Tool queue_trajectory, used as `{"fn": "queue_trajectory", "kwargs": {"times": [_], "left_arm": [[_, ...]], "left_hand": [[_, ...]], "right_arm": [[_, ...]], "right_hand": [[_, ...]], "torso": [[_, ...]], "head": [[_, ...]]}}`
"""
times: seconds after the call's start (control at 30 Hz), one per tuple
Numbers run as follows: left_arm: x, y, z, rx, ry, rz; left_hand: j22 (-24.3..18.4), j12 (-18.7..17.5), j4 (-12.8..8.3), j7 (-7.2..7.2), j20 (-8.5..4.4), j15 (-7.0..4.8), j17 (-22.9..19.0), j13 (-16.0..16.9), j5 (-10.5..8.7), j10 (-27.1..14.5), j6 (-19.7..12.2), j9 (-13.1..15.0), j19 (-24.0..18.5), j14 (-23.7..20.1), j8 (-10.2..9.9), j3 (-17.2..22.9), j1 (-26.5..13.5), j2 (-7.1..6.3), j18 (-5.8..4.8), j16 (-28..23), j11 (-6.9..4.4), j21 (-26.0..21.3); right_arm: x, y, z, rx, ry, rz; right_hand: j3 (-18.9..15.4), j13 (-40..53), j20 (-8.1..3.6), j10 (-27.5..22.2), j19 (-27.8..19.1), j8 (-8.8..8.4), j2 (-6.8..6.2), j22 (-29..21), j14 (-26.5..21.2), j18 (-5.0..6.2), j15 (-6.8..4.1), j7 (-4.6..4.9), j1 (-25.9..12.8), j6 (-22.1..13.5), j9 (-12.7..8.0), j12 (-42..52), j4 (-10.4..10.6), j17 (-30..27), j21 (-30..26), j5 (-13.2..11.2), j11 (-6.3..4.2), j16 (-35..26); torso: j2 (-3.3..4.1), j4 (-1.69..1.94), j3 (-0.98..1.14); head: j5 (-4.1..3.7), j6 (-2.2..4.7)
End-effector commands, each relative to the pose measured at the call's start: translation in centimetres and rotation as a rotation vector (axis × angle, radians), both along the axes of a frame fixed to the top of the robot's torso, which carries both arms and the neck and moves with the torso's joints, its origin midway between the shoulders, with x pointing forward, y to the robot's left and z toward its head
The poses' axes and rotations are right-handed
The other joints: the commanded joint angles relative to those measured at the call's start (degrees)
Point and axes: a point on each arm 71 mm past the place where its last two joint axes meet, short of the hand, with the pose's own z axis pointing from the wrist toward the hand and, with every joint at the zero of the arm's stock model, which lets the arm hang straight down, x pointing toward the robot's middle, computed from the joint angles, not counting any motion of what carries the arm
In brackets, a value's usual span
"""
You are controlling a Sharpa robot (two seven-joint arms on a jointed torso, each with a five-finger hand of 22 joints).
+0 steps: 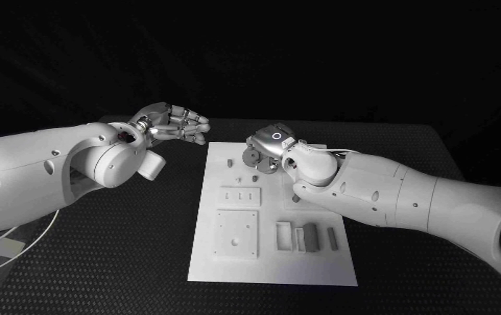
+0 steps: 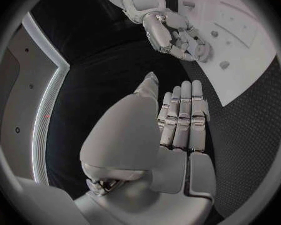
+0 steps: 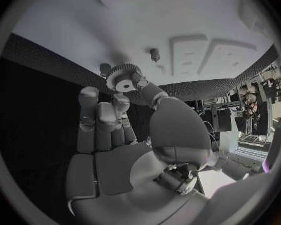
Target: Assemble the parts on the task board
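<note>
One gear (image 3: 123,78) pinched at right hand (image 1: 269,150) fingertips (image 3: 138,81), over task board (image 1: 313,271) far end | small, stiff, likely light and slippery: grip toothed rim | beyond, left hand (image 1: 175,124) free, fingers loosely curled, off board.

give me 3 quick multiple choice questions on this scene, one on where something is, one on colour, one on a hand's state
1. Where is the gear?
A. flat on the black table
B. in the right hand, above the task board
C. in the left hand

2. What colour is the task board?
A. white
B. red
C. green

3. What state is the left hand in?
A. gripping a peg
B. pressing on the board
C. open, empty

Key: 1 B, the right wrist view shows fingertips pinching the gear; 2 A, a white plate on dark table; 3 C, fingers extended with nothing between them.
</note>
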Motion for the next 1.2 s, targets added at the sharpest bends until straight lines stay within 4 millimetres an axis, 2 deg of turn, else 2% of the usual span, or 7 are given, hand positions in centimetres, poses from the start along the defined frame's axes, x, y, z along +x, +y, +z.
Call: {"fn": "queue_trajectory", "kwargs": {"times": [0.03, 0.87, 1.2], "left_arm": [[-0.1, -0.3, 0.1, -0.003, -0.009, -0.015], [0.0, -0.5, 0.1, -0.003, -0.009, -0.02], [0.0, -0.5, 0.1, -0.003, -0.008, -0.021]], "left_hand": [[0.0, -0.2, 0.0, 0.95, 0.25, 0.15, 0.1, 0.1, -0.22, 0.0, -0.4, 0.1, 0.1, 0.4, -0.1, 0.4, -0.3, -0.02, 0.74, -0.3, 0.18, -0.3], [0.1, -0.3, 0.0, 0.95, 0.24, 0.14, 0.2, 0.1, -0.22, 0.0, -0.4, 0.1, 0.1, 0.4, -0.1, 0.4, -0.3, -0.04, 0.74, -0.4, 0.18, -0.3], [0.1, -0.3, 0.0, 0.95, 0.24, 0.14, 0.2, 0.1, -0.22, 0.0, -0.4, 0.1, 0.1, 0.4, -0.1, 0.4, -0.3, -0.05, 0.74, -0.4, 0.19, -0.3]], "right_arm": [[-0.1, 0.2, -0.1, -0.018, 0.001, 0.004], [0.4, 0.4, -1.2, -0.043, 0.027, -0.011], [0.5, 0.4, -1.4, -0.048, 0.033, -0.018]], "right_hand": [[0.1, -0.1, -0.27, 0.3, 0.1, 0.18, 0.17, 1.0, -0.1, 3.86, -0.31, 1.73, 0.6, 2.3, 3.1, 0.3, 0.3, 0.1, 0.3, 0.1, -0.07, -0.3], [0.2, -0.3, -0.28, 0.4, 0.1, 0.03, 0.25, 0.9, -0.1, 3.86, -0.3, 1.74, 0.7, 2.3, 3.1, 0.3, 0.3, 0.1, 0.3, 0.1, -0.06, -0.3], [0.2, -0.3, -0.27, 0.4, 0.1, -0.02, 0.3, 0.9, -0.1, 3.86, -0.29, 1.76, 0.7, 2.3, 3.1, 0.3, 0.3, 0.1, 0.3, 0.1, -0.04, -0.4]], "torso": [[-0.02, -0.02, 0.07], [-0.02, 0.11, 0.02], [-0.02, -0.02, 0.03]], "head": [[0.1, -0.03], [0.07, -0.42], [0.18, -0.38]]}}
